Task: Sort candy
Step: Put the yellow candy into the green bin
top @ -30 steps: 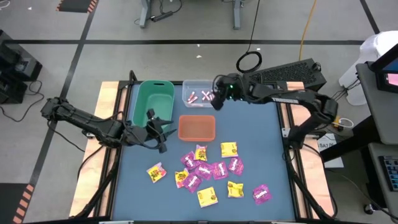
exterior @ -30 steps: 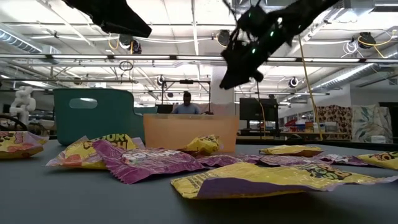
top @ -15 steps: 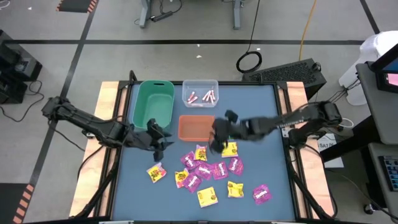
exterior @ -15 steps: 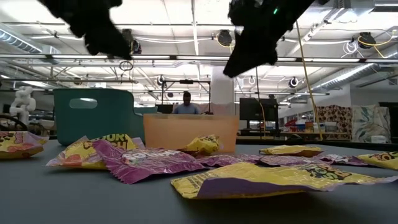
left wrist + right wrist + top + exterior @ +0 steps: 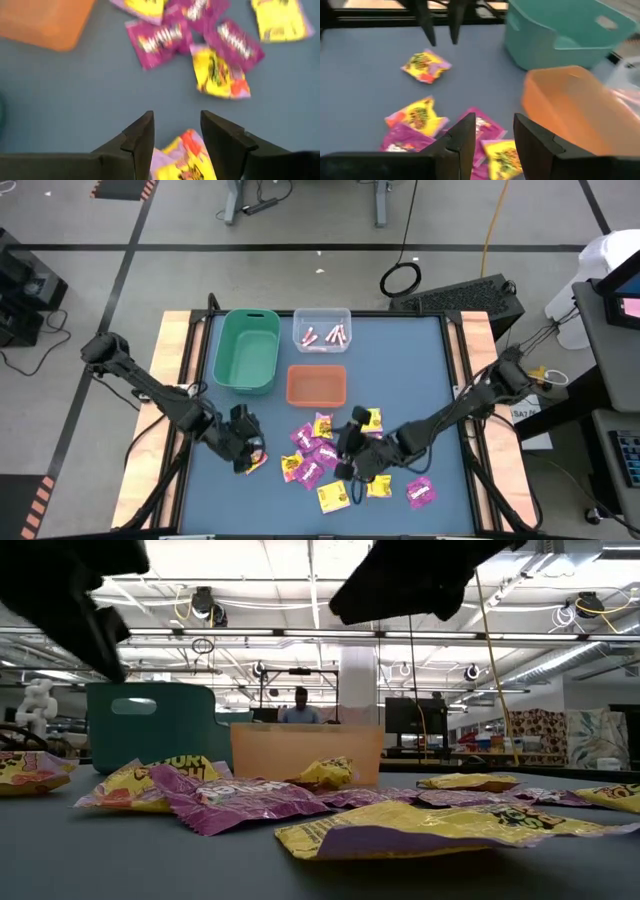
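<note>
The candy lies loose on the blue table top [image 5: 420,380]: yellow and magenta square packets in a pile [image 5: 340,455], and one yellow packet [image 5: 257,462] apart at the left. My left gripper [image 5: 247,450] hovers open just above that lone packet [image 5: 185,160], which shows between and below its fingers. My right gripper [image 5: 347,462] hangs open over the pile, above a magenta packet [image 5: 482,127] and a yellow one [image 5: 502,157]. Thin pink-white sticks [image 5: 325,335] lie in the clear bin.
Three bins stand at the far side: a green one [image 5: 248,350], a clear one [image 5: 322,318] and, nearer, an orange one [image 5: 317,385]. Wooden rails [image 5: 170,380] border the table top left and right. In the low view a person [image 5: 300,705] shows far behind the table.
My right gripper has swung from over the clear bin at the far edge toward the near edge, past the orange bin, to over the candy pile. My left gripper has gone from beside the green bin toward the near edge and down, tipping more downward, to over the lone yellow packet.
</note>
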